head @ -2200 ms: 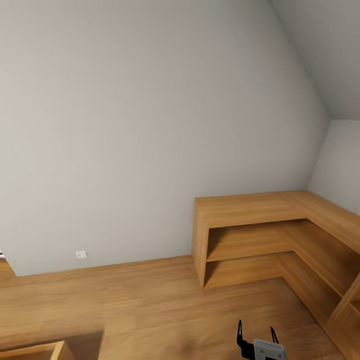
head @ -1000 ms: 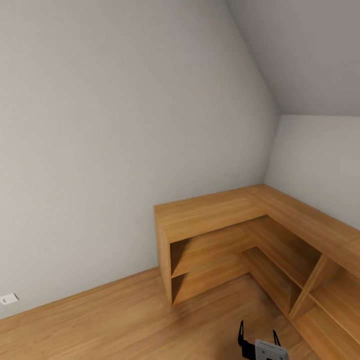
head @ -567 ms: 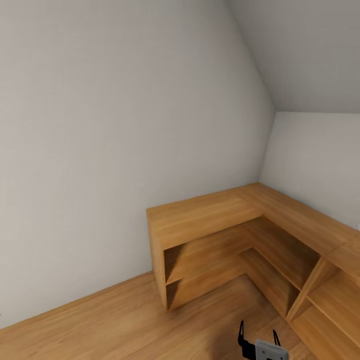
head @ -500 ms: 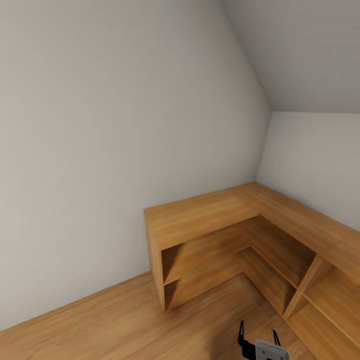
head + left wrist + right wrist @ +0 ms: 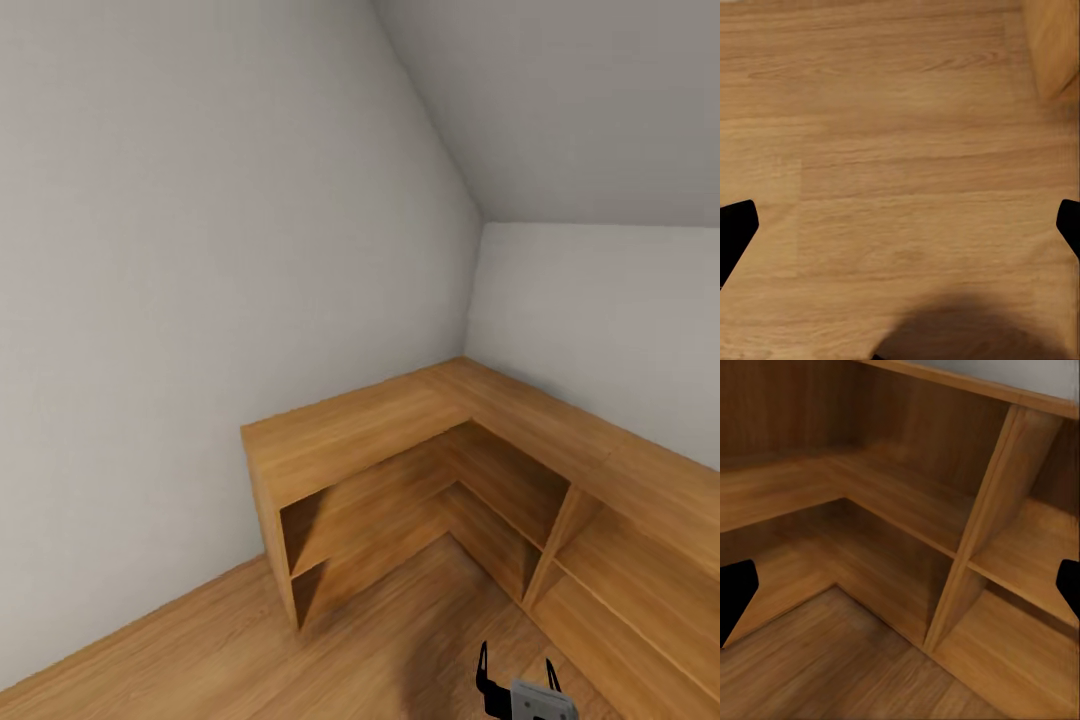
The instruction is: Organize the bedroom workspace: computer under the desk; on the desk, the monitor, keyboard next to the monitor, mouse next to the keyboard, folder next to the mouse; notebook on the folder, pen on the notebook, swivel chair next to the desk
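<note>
Swinging right, the camera now centres the corner shelf [image 5: 420, 470]. Right claw [image 5: 515, 677] and left claw [image 5: 900, 225] both gape, holding nothing. Desk and folder aren't visible; the robot must keep searching.

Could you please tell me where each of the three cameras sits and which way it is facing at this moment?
Head view: on the robot's head, looking forward and down at the corner shelf unit; right end effector shows.
Left wrist view: on the left arm, facing the wood floor; dark fingertips at the edges.
Right wrist view: on the right arm, facing the shelves; fingertips show.
Shared: head and right wrist views both show the shelf unit.
</note>
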You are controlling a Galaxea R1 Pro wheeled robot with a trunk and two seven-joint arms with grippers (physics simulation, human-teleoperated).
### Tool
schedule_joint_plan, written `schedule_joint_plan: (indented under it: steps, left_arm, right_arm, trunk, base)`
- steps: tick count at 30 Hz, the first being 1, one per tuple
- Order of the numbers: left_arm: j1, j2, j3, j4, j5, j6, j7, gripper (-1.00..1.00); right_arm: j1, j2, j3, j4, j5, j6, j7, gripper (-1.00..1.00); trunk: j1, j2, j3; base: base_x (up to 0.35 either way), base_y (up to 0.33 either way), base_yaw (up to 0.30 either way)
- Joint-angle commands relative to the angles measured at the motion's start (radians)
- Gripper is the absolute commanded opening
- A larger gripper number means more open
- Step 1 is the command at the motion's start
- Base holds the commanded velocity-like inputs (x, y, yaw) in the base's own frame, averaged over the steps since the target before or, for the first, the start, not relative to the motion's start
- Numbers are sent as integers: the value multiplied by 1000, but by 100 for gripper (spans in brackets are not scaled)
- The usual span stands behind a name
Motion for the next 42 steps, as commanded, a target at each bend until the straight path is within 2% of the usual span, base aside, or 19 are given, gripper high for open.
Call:
schedule_joint_plan:
  steps: [1,17,42]
  left_arm:
    - [0,0,-9,0,3,-2,8,100]
    - [-1,0,-9,0,3,-2,8,100]
    - [0,3,-7,9,5,-2,8,100]
  right_arm:
    - [-1,0,9,0,-4,-2,-6,100]
    - [-1,0,9,1,-4,-2,-4,100]
    - [-1,-5,8,6,0,-2,-5,100]
  trunk:
    - [0,-1,-1]
    - [0,-1,-1]
    - [0,-1,-1]
  base:
    - [193,41,-297]
    - [269,23,-297]
    - [14,0,-283]
